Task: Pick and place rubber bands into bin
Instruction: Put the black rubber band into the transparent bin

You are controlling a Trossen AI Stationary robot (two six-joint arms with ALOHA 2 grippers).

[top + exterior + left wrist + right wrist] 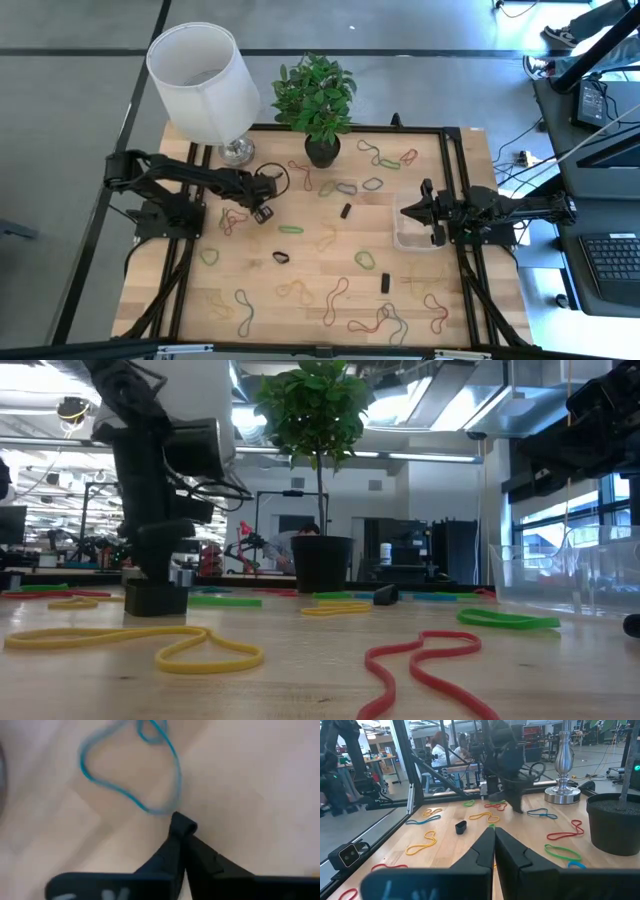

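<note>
Many rubber bands in red, yellow, green and orange lie flat across the wooden table [300, 255]. A blue band [130, 770] lies just in front of my left gripper [183, 824]. That gripper points down at the table's left middle [264, 210], and its fingers are shut. The clear bin [415, 232] rests on its bottom at the right; it also shows in the low view [570, 575]. My right gripper [494, 832] is shut and holds nothing. It waits level just above the bin's far left corner [413, 212]. My left gripper comes from above, pointing steeply down, with its shut fingertips [186, 826] right beside the blue band's near end [161, 811]. The band lies flat and slack on the table. I cannot tell whether the tips touch it.
A white-shaded lamp [205, 80] and a potted plant [318, 100] stand along the far edge. Small black blocks [346, 211] [385, 283] lie among the bands. Black frame rails [455, 180] border the table. People sit in the room beyond [440, 752].
</note>
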